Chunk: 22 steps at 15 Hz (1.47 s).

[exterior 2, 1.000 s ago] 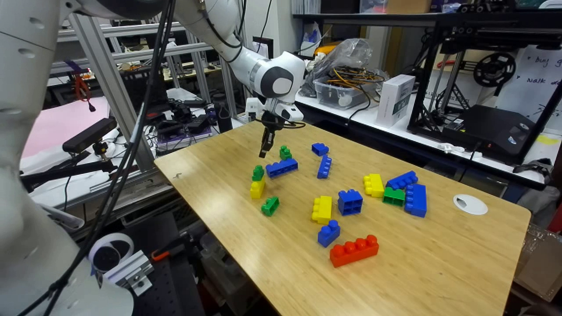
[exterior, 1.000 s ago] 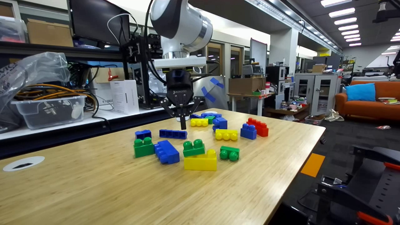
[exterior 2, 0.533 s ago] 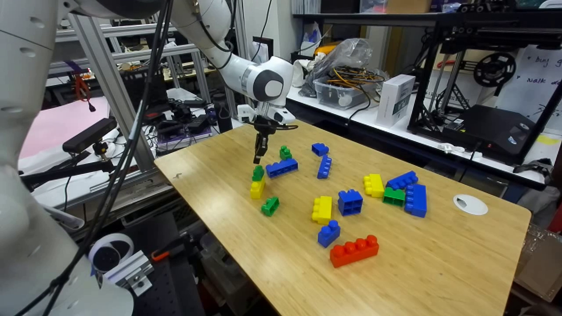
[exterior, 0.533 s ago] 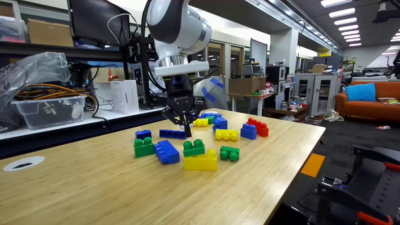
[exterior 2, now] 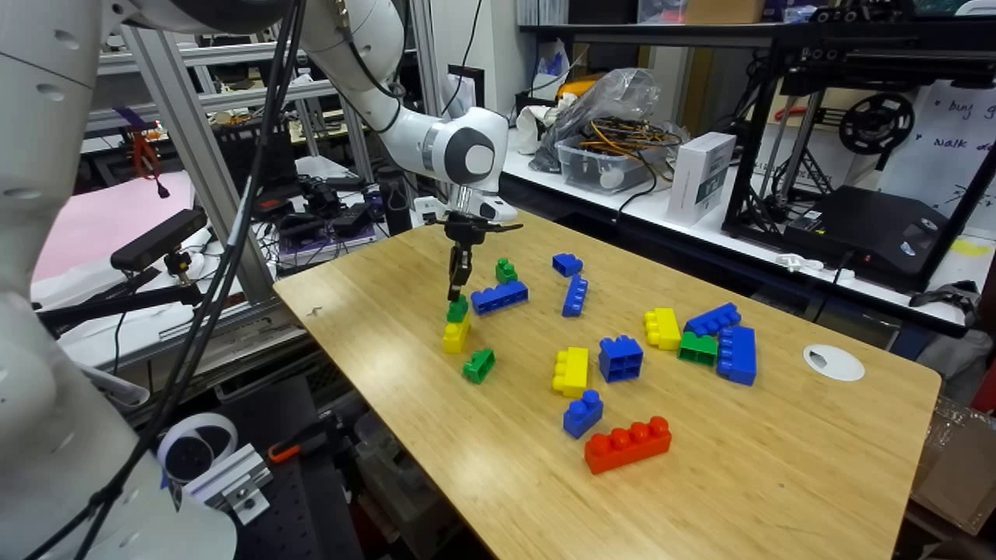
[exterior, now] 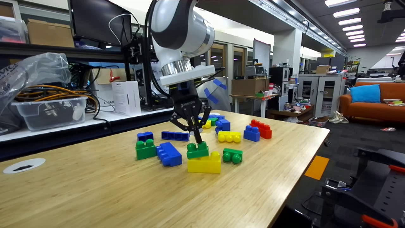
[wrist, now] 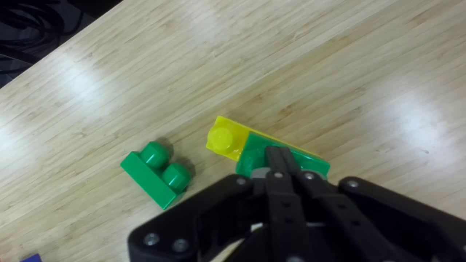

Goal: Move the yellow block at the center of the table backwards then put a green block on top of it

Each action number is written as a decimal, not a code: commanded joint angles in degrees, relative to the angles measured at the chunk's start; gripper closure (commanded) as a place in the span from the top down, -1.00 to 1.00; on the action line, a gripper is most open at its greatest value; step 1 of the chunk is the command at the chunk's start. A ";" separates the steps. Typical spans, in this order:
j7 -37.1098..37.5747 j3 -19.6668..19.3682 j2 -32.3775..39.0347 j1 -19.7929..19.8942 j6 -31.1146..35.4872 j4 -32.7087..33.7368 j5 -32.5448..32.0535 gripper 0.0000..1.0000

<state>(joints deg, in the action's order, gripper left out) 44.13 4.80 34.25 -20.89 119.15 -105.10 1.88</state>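
Pale wood tops the table (exterior: 126,196), where the yellow block (exterior: 204,166) bears the green block (exterior: 197,153) toward one end. At that green top, the gripper (exterior: 198,141) points down aslant, fingers pressed together, gripping nothing; above, the arm (exterior: 194,36) stoops, its wrist (exterior: 176,67) tilted.

The closed end effector (exterior: 198,140) slants downward.

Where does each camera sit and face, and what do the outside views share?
An exterior view: low at the table, facing across it; wrist and gripper show.
An exterior view: raised, near the arm, facing down across the table, white box beyond; arm and gripper show.
Wrist view: on the wrist, facing down past shut fingers at the green block on the yellow block.
Both exterior views share the table, gripper and those blocks.
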 commanded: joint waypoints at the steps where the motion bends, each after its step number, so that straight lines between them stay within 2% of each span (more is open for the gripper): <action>1: 1.45 -0.76 -0.71 -0.76 -0.68 -0.99 -2.43 -1.00; 22: -0.24 -0.38 1.88 -0.09 0.37 -0.55 -2.97 -1.00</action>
<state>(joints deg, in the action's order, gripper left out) 44.68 4.54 34.80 -21.06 118.95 -106.12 -0.42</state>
